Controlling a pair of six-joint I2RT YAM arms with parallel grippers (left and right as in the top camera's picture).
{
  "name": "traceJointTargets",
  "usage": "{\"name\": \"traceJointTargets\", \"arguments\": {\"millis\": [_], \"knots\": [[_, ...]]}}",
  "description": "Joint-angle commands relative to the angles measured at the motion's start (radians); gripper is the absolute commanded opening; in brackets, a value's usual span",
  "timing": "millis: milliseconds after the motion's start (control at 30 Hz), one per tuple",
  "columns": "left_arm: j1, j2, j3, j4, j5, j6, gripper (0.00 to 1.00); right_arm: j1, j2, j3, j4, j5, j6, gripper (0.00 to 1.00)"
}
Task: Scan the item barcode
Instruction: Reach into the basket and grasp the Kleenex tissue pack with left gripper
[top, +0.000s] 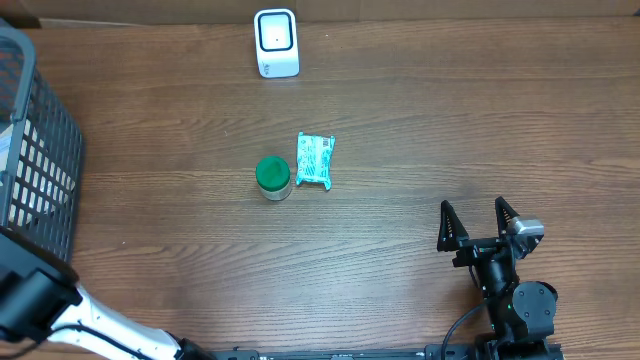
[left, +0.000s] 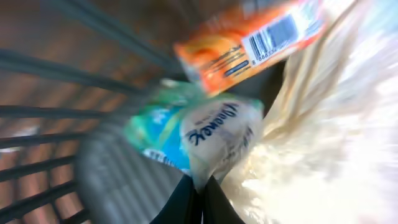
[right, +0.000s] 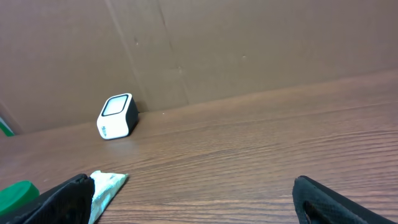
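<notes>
Left wrist view: my left gripper (left: 200, 198) pinches the white packet (left: 219, 132) in the basket (left: 37, 112), to fetch it for scanning; right gripper (top: 472, 204) idles spread.

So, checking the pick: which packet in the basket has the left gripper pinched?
The teal-and-white tissue pack, its white end in the shut left gripper; the orange barcoded packet above lies free.

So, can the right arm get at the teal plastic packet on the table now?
Probably yes. The right tool is open and empty, and only bare wooden table lies between it and the teal plastic packet. The green-lidded jar sits on the packet's far side, out of the way.
</notes>
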Motion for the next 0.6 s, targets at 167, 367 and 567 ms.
{"name": "traceJointTargets", "arguments": {"millis": [167,367,567], "knots": [[-0.010,-0.267,0.060,-0.012,0.105,-0.090,0.04,0.006,-0.008,-0.010,0.006,-0.002,0.002,1.00],[-0.031,-0.349,0.060,-0.042,0.243,-0.204,0.04,0.006,-0.008,-0.010,0.006,-0.002,0.002,1.00],[-0.137,-0.505,0.060,-0.048,0.263,-0.257,0.04,0.006,-0.008,-0.010,0.006,-0.002,0.002,1.00]]}}
